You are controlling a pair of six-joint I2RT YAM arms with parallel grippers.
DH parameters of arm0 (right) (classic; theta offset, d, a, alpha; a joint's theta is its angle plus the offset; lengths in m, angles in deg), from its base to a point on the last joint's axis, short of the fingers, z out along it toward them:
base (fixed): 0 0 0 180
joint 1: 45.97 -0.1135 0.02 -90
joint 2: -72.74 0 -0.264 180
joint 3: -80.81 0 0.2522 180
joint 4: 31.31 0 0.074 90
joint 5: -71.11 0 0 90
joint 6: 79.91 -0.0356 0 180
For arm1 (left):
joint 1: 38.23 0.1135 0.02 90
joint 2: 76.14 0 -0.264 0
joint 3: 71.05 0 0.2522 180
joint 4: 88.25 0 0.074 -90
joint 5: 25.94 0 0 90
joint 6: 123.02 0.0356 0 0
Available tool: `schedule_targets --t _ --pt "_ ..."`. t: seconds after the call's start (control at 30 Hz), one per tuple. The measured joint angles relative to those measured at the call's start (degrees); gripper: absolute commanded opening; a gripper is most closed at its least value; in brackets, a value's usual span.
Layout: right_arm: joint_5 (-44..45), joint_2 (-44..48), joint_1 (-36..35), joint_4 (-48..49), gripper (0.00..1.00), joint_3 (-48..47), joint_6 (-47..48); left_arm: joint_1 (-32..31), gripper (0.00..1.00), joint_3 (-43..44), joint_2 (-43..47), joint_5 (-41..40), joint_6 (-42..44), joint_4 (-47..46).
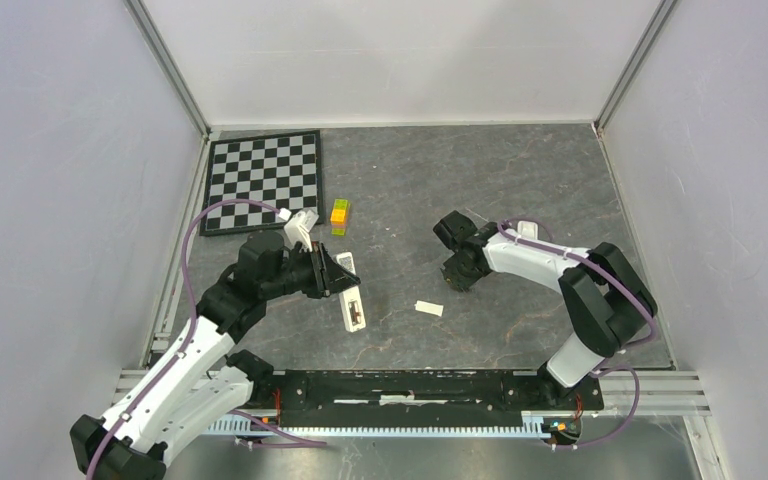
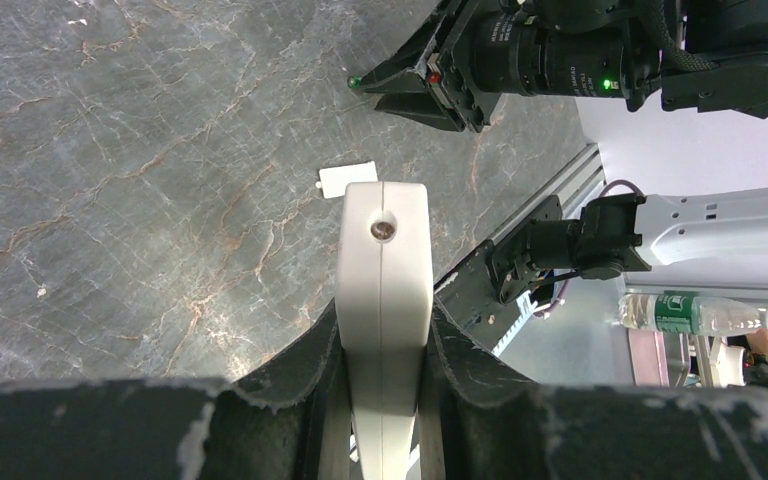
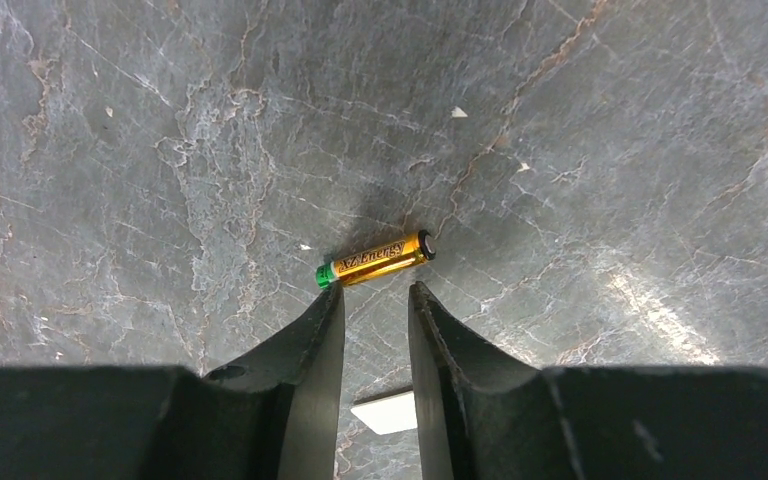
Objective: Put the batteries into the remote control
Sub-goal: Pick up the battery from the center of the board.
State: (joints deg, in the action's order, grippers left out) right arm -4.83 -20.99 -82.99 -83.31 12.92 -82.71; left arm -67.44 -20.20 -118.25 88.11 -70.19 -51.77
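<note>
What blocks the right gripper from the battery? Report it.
Nothing visible does. The right gripper hangs with its jaws apart just short of the battery, which lies flat on the table. Only tabletop shows between the two.

Bright, even light fills all views. A pale glare streak crosses the surface (image 3: 650, 300) in the right wrist view, where the battery (image 3: 375, 258) casts a soft shadow.

Open tabletop (image 3: 160, 150) around battery (image 3: 375, 258)
</note>
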Motion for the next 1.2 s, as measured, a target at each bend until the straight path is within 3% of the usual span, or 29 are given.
schedule_targets --t 0.37,0.63,1.2 --pt "1.4 2.6 0.0 -1.3 0.35 1.3 0.5 0.0 0.02 0.0 -1.0 0.0 0.4 0.0" --pt "1.7 4.1 0.0 -1.5 0.55 1.3 0.4 0.0 0.02 0.0 -1.0 0.0 0.6 0.0" --pt "3.1 1.5 0.9 -1.7 0.64 1.1 -4.6 0.0 0.02 0.0 -1.0 0.0 1.0 1.0"
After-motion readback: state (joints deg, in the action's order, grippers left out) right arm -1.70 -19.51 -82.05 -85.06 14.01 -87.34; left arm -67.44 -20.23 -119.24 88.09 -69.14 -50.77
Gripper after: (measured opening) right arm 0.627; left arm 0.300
